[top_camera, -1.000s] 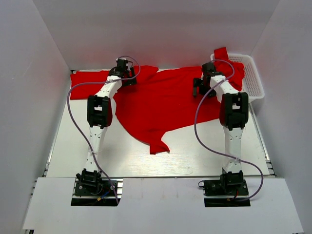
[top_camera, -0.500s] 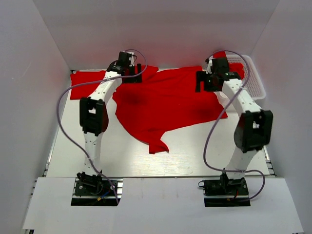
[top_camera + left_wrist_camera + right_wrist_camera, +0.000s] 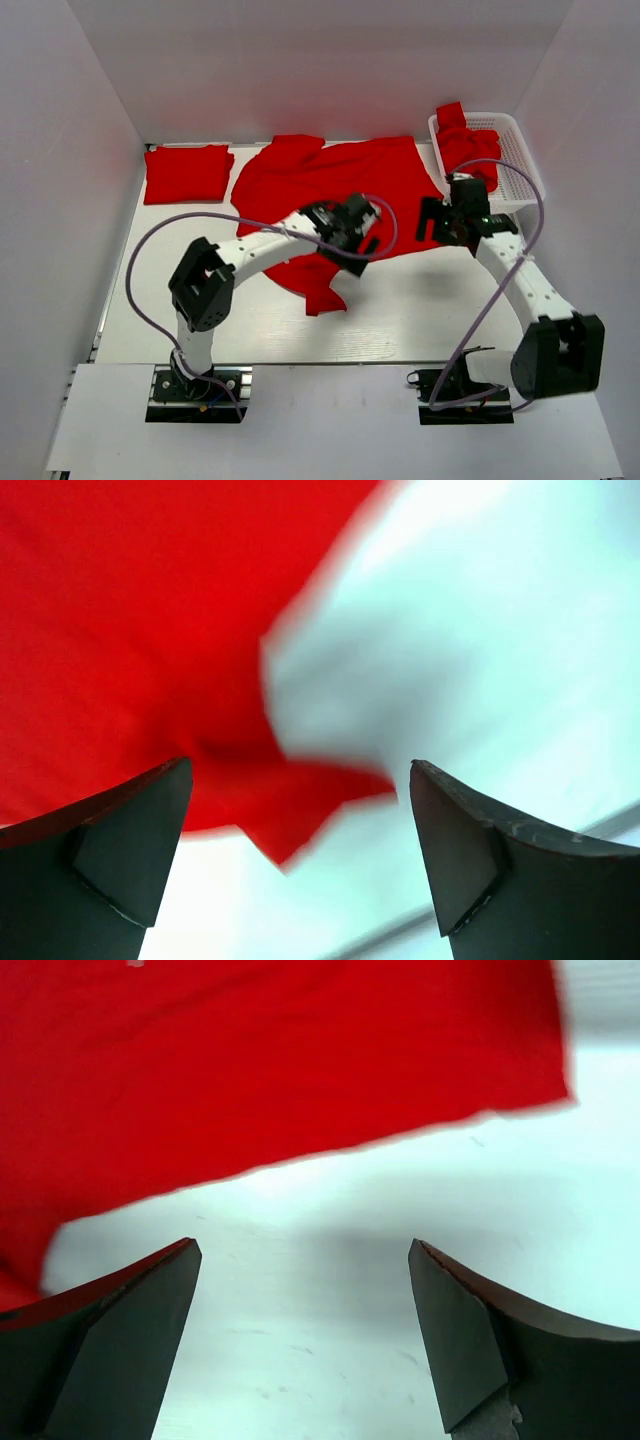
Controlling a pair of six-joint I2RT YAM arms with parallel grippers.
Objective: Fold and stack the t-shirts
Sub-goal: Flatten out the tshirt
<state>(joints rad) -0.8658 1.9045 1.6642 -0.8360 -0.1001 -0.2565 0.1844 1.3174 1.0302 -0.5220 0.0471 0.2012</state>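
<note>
A large red t-shirt (image 3: 330, 190) lies spread across the back middle of the table. One corner of it (image 3: 322, 296) trails toward the front. A folded red t-shirt (image 3: 187, 173) lies at the back left. More red shirts (image 3: 465, 147) sit in the white basket (image 3: 515, 175). My left gripper (image 3: 352, 240) is open and empty above the spread shirt's near edge; its wrist view shows the red corner (image 3: 290, 800) between the fingers. My right gripper (image 3: 430, 222) is open and empty at the shirt's right edge, over bare table, with red cloth (image 3: 280, 1060) ahead.
White walls enclose the table on the left, back and right. The white lattice basket stands at the back right corner. Bare table surface (image 3: 420, 310) lies in front of the spread shirt.
Both grippers have come away from the shirt's far edge toward the front. The left one swung to the middle over the near edge; the right moved to the right edge. The shirt's far edge now lies flat.
</note>
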